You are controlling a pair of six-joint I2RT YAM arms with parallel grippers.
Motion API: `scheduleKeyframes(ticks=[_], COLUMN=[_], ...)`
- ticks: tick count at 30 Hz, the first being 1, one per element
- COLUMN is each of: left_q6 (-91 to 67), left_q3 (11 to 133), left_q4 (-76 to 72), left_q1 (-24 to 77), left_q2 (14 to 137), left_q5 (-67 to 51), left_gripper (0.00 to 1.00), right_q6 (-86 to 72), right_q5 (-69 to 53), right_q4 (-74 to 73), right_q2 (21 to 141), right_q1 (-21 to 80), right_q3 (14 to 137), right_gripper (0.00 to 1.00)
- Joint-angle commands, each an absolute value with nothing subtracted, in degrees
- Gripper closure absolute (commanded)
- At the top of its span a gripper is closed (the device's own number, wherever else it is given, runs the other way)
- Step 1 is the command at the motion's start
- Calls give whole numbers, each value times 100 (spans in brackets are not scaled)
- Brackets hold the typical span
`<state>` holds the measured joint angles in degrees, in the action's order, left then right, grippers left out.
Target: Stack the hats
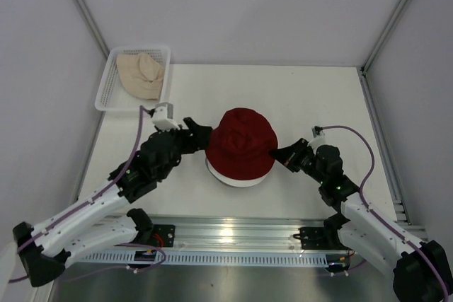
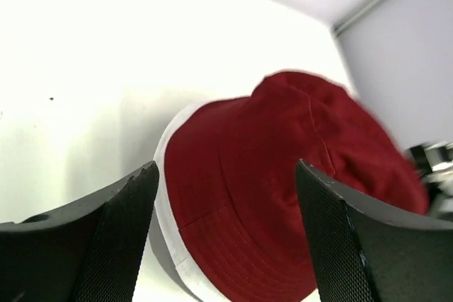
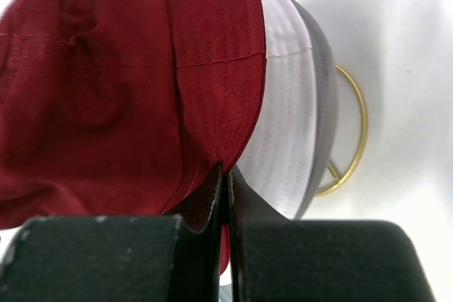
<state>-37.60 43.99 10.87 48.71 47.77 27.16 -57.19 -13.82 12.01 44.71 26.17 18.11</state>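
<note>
Red fabric bucket hat (image 1: pixel 241 145) tops our stack.
Our right end effector (image 3: pixel 225 175) pinches its brim; our left end effector (image 2: pixel 226 217) gapes beside it; beige hat (image 1: pixel 140 73) lies beyond, nearer left.

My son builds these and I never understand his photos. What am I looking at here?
Two robot arms are bolted to a table. One picture looks down from above; the other two come from cameras on each wrist. In the middle, a dark red hat sits on a white hat and a grey hat, over a gold wire stand. A beige hat lies in a white basket. The right gripper pinches the red brim; the left gripper is open beside it.
</note>
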Motion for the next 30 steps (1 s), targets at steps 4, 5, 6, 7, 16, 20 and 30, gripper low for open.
scheduleKeyframes(ticks=[4, 5, 6, 7, 16, 20, 30], left_q6=[-5228, -5386, -5684, -5826, -6398, -6609, -6759], left_q3=[3473, 3237, 3130, 2894, 2320, 2180, 2153], left_q4=[590, 250, 46, -269, -2108, -2873, -3008], left_q1=[3869, 3676, 3361, 3270, 2927, 2918, 2927], left_q2=[3973, 4034, 4095, 4157, 5123, 5457, 5792], left_q5=[1928, 1220, 900, 662, -694, -1010, -1064], left_gripper=[28, 28, 29, 30, 39, 40, 96], right_q6=[-5388, -5362, -5353, -5335, -5300, -5273, -5291], right_q5=[-1195, -1152, -1134, -1108, -1072, -1055, -1072], right_q4=[1292, 1309, 1301, 1292, 1292, 1283, 1433], right_q2=[4658, 4623, 4614, 4606, 4676, 4737, 4983], right_q1=[2680, 2689, 2681, 2689, 2689, 2689, 2689], right_q3=[1775, 1775, 1784, 1784, 1880, 1951, 1977], right_gripper=[100, 100, 100, 100, 100, 100, 100])
